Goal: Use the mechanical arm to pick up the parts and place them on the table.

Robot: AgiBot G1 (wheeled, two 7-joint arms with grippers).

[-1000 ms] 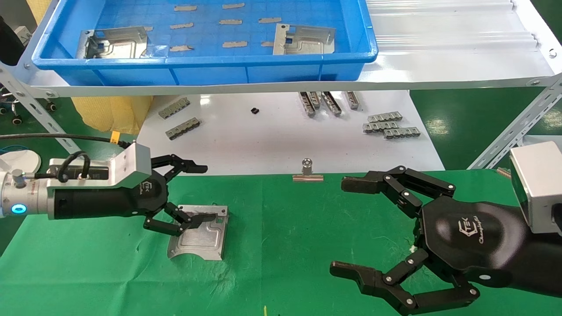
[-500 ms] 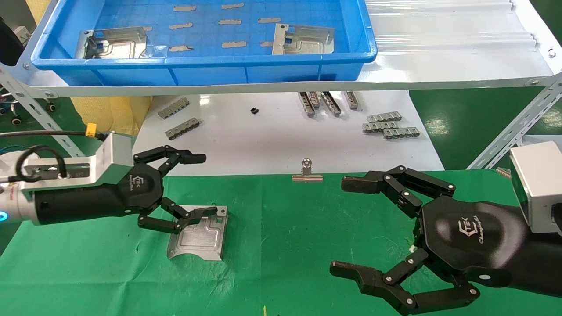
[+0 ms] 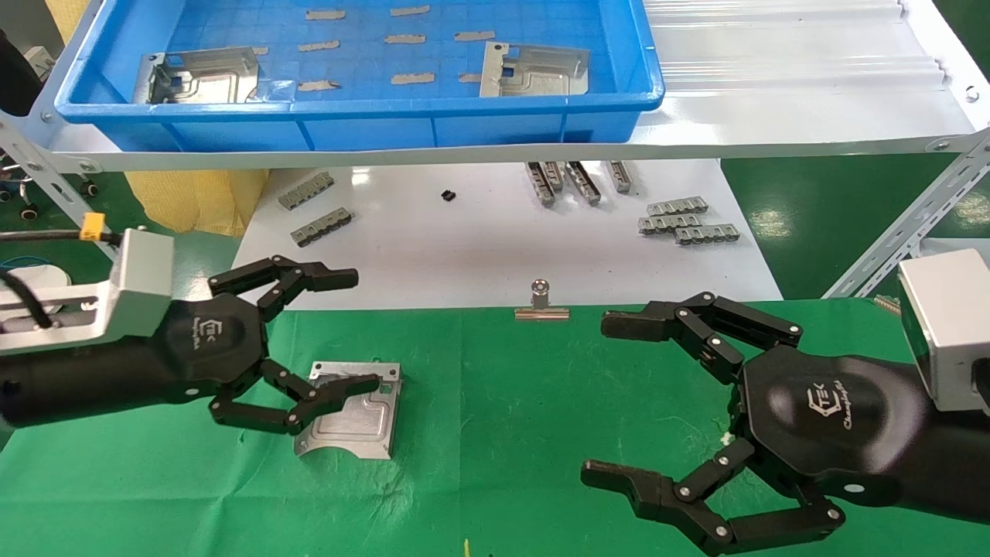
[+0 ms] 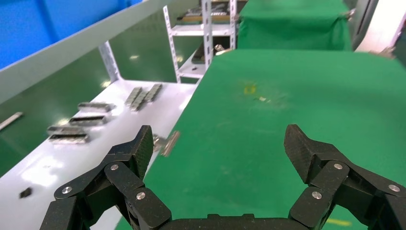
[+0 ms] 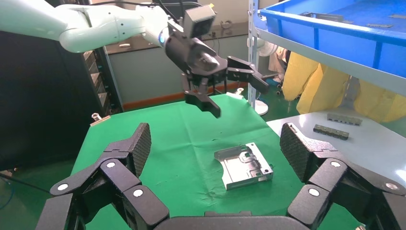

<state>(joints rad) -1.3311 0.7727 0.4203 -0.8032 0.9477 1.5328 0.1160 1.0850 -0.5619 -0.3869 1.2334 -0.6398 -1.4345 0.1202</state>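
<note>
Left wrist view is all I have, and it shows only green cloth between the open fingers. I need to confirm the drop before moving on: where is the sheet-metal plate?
Observer: The sheet-metal plate lies flat on the green table, under the left gripper and below your camera's field.
Operator: Is a finger touching it?
Observer: No. The right wrist view shows the left gripper raised above the plate, with cloth visible between them.
Operator: Any plates left to fetch?
Observer: Two more plates sit in the blue bin on the shelf. The right gripper hovers open over the table.
</note>
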